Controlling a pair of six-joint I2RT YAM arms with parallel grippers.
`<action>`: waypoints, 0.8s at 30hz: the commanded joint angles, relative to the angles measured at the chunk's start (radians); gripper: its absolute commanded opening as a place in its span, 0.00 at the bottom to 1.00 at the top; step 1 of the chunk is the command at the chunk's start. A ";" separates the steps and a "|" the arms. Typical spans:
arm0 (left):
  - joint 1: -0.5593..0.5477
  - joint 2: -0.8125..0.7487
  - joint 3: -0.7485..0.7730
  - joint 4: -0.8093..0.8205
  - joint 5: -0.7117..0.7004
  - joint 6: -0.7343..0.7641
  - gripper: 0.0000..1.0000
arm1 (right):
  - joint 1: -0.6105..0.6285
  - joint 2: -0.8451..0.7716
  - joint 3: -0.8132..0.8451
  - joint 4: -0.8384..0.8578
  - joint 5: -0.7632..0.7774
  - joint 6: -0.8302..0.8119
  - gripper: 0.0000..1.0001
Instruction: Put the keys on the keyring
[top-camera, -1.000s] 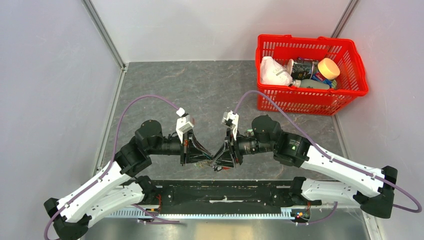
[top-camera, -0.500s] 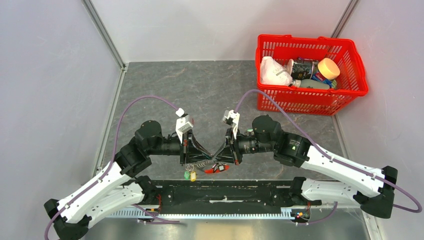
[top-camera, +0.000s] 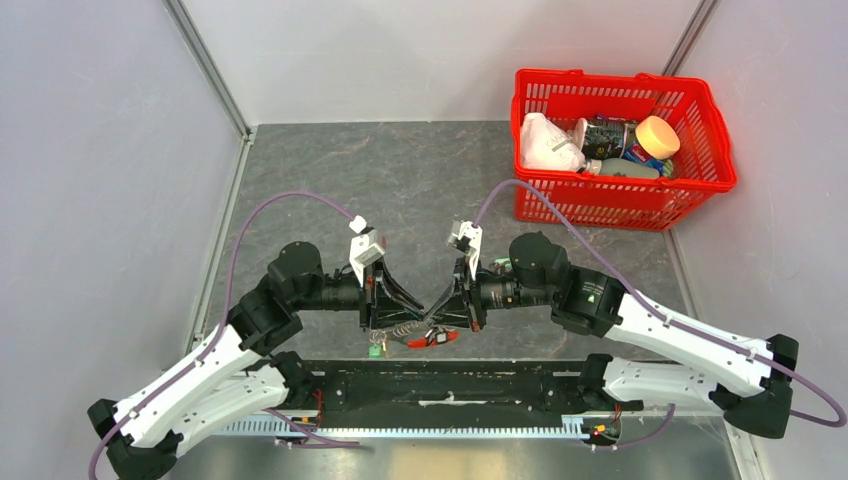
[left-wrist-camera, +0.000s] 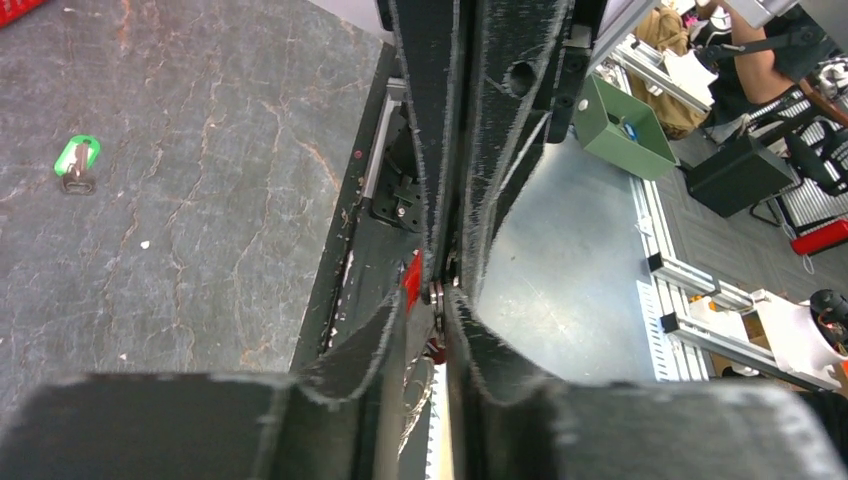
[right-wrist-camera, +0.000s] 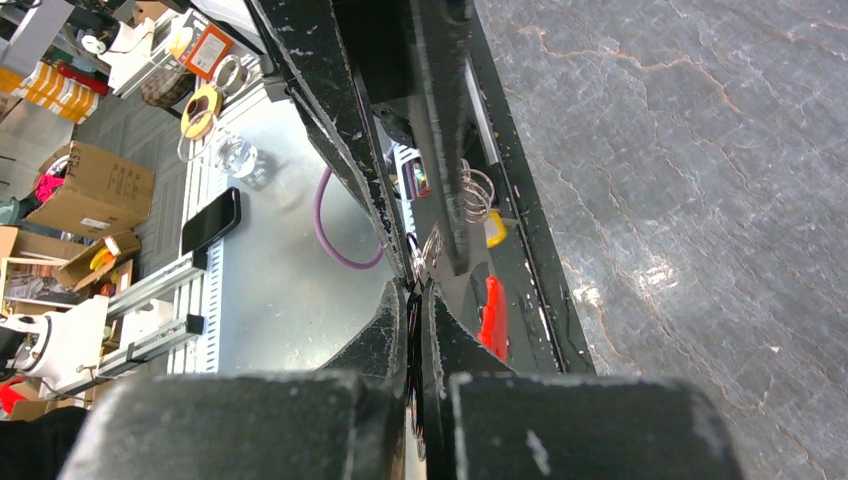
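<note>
A grey stone-patterned table (top-camera: 400, 180) carried a red basket (top-camera: 620, 205) of assorted packages at its far right corner. Two robot arms met tip to tip over the table's near edge. The left gripper (left-wrist-camera: 440, 287) was opening to let go of the wire rings of the keys (top-camera: 400, 330), with a green tag (top-camera: 375, 348) showing just below it. The right gripper (right-wrist-camera: 413, 287) was closed, on the thin loop of the keyring (top-camera: 437, 339), whose red part sat beside its fingers. One green-tagged key (left-wrist-camera: 76, 165) lay alone on the table, well apart.
</note>
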 joint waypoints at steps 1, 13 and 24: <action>-0.005 -0.023 0.007 0.053 0.006 0.002 0.34 | 0.002 -0.034 -0.001 0.097 0.004 0.001 0.00; -0.005 -0.051 0.007 0.043 -0.054 0.010 0.51 | 0.002 -0.075 -0.016 0.076 0.008 0.005 0.00; -0.005 -0.076 -0.004 0.057 -0.082 0.009 0.51 | 0.002 -0.099 -0.035 0.057 0.028 0.003 0.00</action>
